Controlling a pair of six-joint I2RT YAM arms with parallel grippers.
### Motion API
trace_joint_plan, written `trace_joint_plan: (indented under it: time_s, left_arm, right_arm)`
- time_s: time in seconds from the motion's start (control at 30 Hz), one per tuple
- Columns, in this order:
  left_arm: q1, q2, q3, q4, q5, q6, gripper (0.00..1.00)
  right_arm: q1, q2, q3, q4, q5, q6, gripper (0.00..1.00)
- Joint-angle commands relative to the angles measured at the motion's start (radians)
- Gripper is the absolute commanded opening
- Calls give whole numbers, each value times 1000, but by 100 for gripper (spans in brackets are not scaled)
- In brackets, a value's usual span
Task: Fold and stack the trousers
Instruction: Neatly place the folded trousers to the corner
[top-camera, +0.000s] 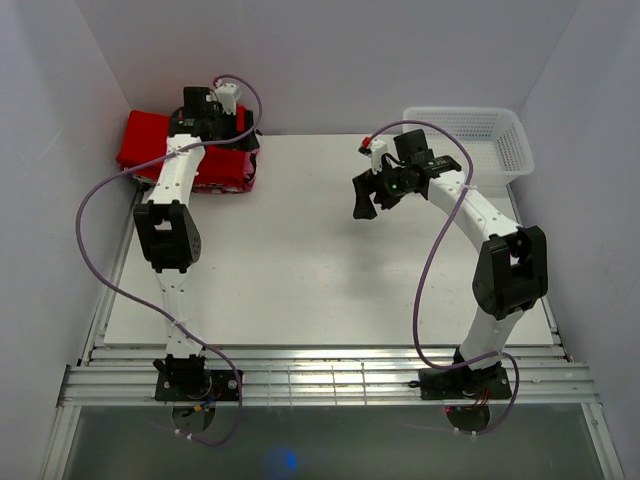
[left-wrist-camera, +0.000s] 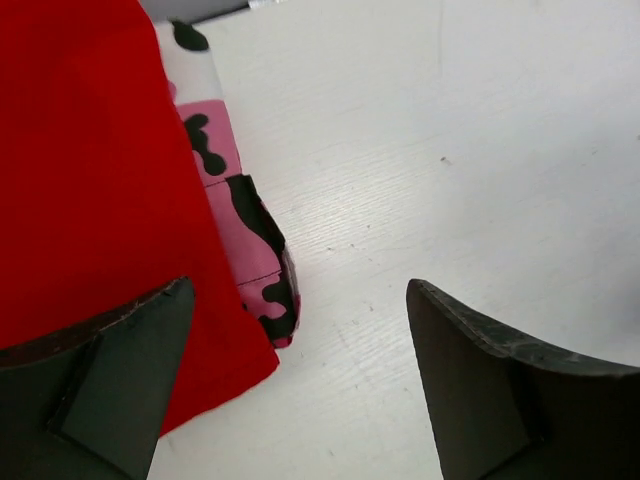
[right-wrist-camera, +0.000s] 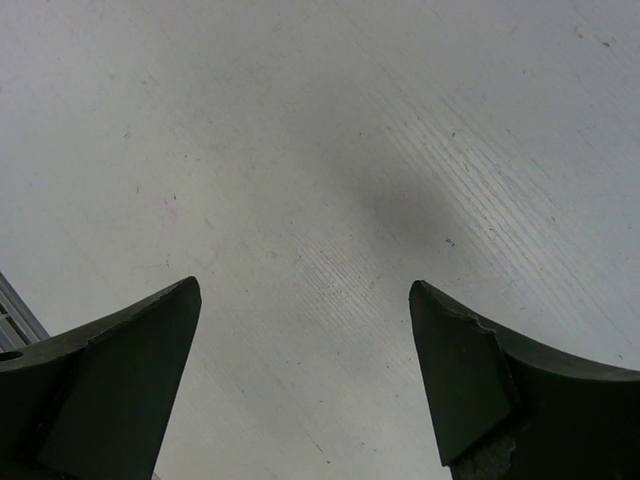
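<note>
The red trousers (top-camera: 140, 140) lie folded at the table's back left corner, on top of a pink, black and white patterned folded garment (left-wrist-camera: 240, 215). In the left wrist view the red cloth (left-wrist-camera: 90, 180) fills the left side, and its edge hangs over the patterned garment. My left gripper (top-camera: 232, 140) hovers over the right edge of this stack. It (left-wrist-camera: 300, 290) is open; the left finger (left-wrist-camera: 120, 380) is over the red cloth and the right one over bare table, with nothing held. My right gripper (top-camera: 372, 195) stands open above the bare table, right of centre, with its jaws (right-wrist-camera: 305, 290) empty.
A white mesh basket (top-camera: 480, 135) sits at the back right corner. White walls close in the table on the left, back and right. The patterned garment's edge (top-camera: 225, 182) shows under the trousers.
</note>
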Motion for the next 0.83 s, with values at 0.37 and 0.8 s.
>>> trace_joint_plan:
  time_s: [0.37, 0.8]
  left_arm:
    - [159, -402, -369, -372, 119, -28, 98]
    - [159, -629, -732, -244, 59, 4, 98]
  right_arm:
    - [-138, -148, -41, -42, 36, -86, 90]
    - [-324, -467, -395, -43, 50, -94, 90]
